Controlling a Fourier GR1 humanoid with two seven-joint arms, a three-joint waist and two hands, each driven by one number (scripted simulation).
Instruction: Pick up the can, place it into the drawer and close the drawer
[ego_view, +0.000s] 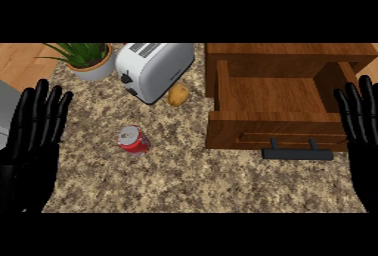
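Observation:
A red can (133, 140) with a silver top stands upright on the speckled granite counter (184, 175), left of centre. To its right a wooden drawer (275, 95) is pulled out and open, with a black handle (297, 152) on its front panel; nothing shows inside it. My left hand (33, 130) rests at the left edge, fingers straight and pointing up, apart from the can. At the right edge my right hand (362, 120) is held the same way, beside the drawer's right side and holding nothing.
A silver toaster (153, 67) stands behind the can, with a potato (178, 95) beside it near the drawer's left wall. A potted green plant (87, 59) sits at the back left.

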